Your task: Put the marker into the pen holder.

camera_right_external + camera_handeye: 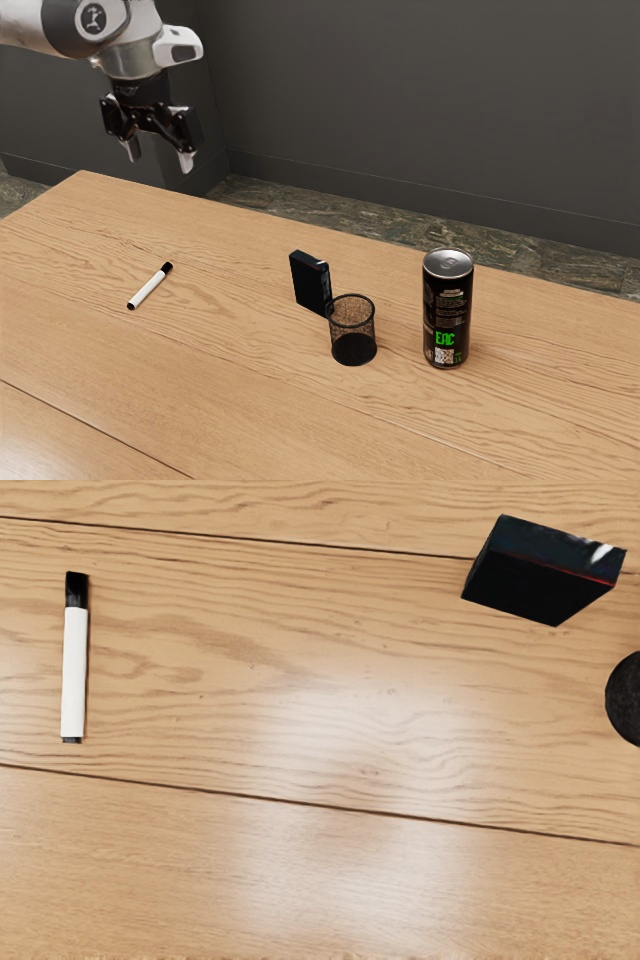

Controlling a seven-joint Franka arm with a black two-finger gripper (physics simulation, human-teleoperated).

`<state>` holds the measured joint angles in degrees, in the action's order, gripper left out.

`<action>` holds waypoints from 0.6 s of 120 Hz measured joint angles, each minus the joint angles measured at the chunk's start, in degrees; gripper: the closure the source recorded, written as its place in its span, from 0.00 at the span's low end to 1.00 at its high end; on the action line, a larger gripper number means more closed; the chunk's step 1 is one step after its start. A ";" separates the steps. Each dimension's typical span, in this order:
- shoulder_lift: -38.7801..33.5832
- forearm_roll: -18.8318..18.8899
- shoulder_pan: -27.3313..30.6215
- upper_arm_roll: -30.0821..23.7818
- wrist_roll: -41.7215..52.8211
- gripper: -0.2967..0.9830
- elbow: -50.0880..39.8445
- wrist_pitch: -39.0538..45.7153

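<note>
Black wire mesh, round rim, dark base: the pen holder (354, 346), taken as landmark, stands upright on the bench (230, 400). Bench is pale brown wood, long wavy grain, narrow dark seams; glossy patches in the wrist view.

Marker (150, 287): slim white barrel, black cap, black end plug. Lies flat on the wood, well apart from the pen holder, toward the exterior view's left; outside the holder.

Gripper (160, 158): black body, pale fingertips, raised clear of the bench, to the exterior view's left of the pen holder and well apart from it. Its two fingers stand apart with nothing clamped between them.

Box (310, 283): black, flat-faced, sharp-edged, upright near the pen holder, on its far side toward the exterior view's left. Pale and reddish marks on its narrow face, too small to read. The holder's rim overlaps its lower part in the exterior view; the wrist view has wood between the two.

Hard to make out: the pen holder is cut off by the wrist view's edge. Fine detail at its dark base cannot be told through the mesh.

Can (447, 310): cylindrical, black, silvery metal top, green "EAC" lettering, smaller print illegible. Upright, near the pen holder, toward the exterior view's right; contents hidden by its walls and top.
</note>
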<state>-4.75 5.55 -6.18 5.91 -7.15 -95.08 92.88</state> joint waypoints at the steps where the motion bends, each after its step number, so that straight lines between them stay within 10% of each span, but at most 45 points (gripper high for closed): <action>1: 0.00 0.00 0.03 0.01 -0.02 0.23 -0.09 0.07; 72: 13.16 -0.58 10.36 0.59 -0.96 0.23 -15.59 18.36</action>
<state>8.42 4.97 4.18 6.50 -8.11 -110.67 111.23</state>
